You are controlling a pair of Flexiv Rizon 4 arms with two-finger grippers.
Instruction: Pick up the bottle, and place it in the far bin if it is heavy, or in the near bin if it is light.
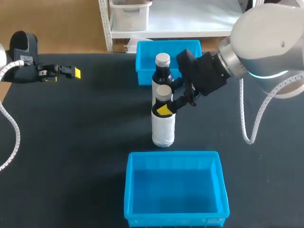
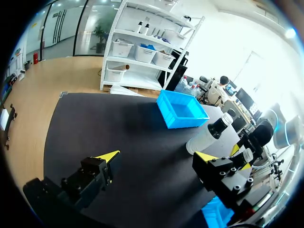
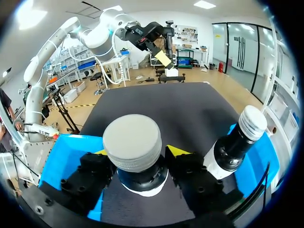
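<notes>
1. The right gripper [image 1: 165, 102] pinches the neck of the front bottle [image 1: 163, 126], with one yellow-tipped finger [image 3: 178, 151] on each side just under its grey cap.
2. This white-bodied bottle stands upright near the middle of the desk [image 1: 85, 142], between the two blue bins.
3. Just behind it, toward the far edge, stands the rear bottle [image 1: 162, 71], which is dark with a white label; from the right wrist it shows just beside the right gripper.
4. The far bin [image 1: 145, 61] sits at the desk's far edge, and the near bin [image 1: 175, 183] at the near edge.
5. The left gripper [image 1: 71, 72] is near the far left corner, with its fingers [image 2: 109, 156] spread wide and nothing between them.
</notes>
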